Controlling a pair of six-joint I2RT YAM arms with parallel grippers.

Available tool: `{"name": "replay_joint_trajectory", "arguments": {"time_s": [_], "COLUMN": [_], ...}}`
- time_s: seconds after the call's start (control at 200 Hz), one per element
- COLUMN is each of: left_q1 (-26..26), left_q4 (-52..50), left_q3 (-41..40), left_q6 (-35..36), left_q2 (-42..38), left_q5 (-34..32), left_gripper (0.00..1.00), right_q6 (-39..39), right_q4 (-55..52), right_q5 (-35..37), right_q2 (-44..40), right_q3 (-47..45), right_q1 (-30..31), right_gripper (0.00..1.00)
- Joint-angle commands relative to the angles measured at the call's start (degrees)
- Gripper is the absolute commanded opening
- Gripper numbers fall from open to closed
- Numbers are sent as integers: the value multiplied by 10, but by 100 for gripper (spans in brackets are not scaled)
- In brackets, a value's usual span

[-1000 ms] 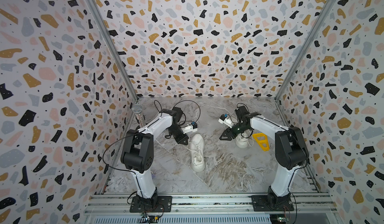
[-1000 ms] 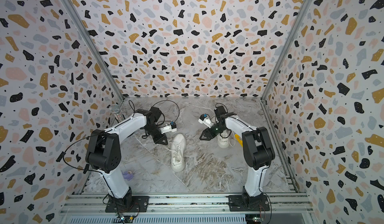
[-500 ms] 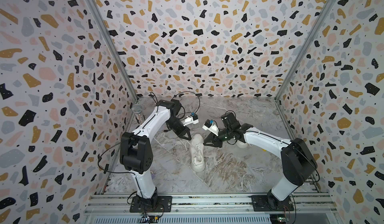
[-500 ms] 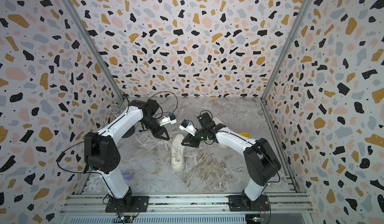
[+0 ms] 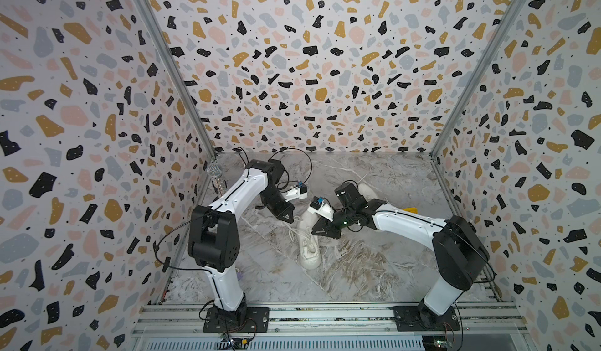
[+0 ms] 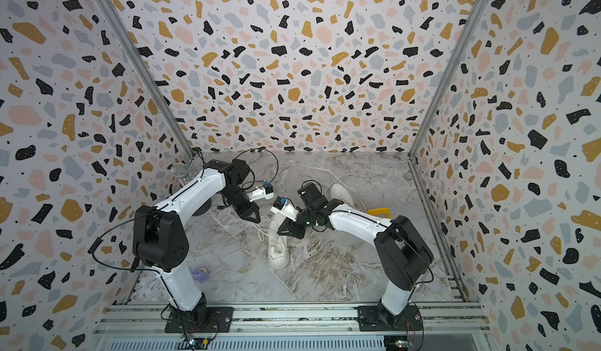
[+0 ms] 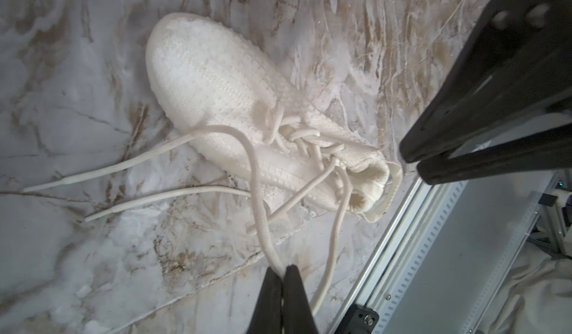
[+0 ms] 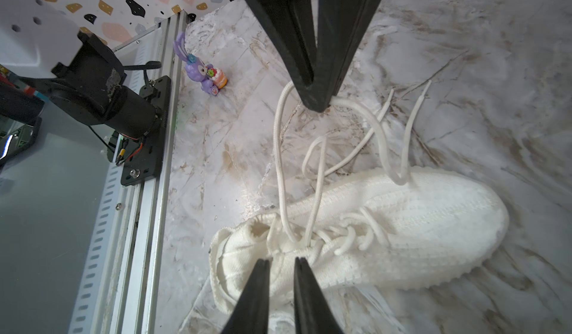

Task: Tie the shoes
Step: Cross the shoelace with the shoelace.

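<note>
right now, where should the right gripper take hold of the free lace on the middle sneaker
Best grip the free lace on its straight run out of the top eyelets, coming down over the sneaker collar, jaws across it. There it runs single; beyond, it loops and crosses the held lace in the left gripper. The right gripper hovers nearby.

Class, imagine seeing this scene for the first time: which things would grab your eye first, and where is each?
The terrazzo-patterned walls surround a marble floor where a cream shoe lies mid-floor, laces loose. The left tool is pinched shut on one lace, and the right tool hangs over the shoe's collar. A purple bunny toy sits near the left arm's base.
</note>
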Motion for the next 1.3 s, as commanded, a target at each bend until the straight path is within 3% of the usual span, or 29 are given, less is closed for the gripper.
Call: {"name": "replay_joint_trajectory", "arguments": {"time_s": [0.0, 0.07, 0.571, 0.826, 1.116, 1.297], "left_q1": [3, 3, 3, 3, 0, 0], "left_q4": [46, 68, 112, 113, 147, 152], "left_q3": [-31, -48, -97, -104, -112, -113], "left_q6": [-4, -11, -16, -6, -11, -12], "left_q2": [5, 7, 30, 25, 36, 35], "left_q5": [-24, -32, 18, 24, 13, 27], "left_gripper": [0, 0, 30, 37, 38, 21], "right_q6": [-23, -23, -21, -24, -24, -24], "right_q4": [-25, -30, -32, -39, -49, -50], "right_q5": [10, 9, 2, 3, 2, 0], "right_q2": [-24, -25, -13, -6, 2, 1], "right_q3": [4, 6, 6, 7, 16, 18], "right_q1": [-10, -17, -40, -41, -42, -42], "right_gripper": [21, 21, 22, 22, 23, 24]}}
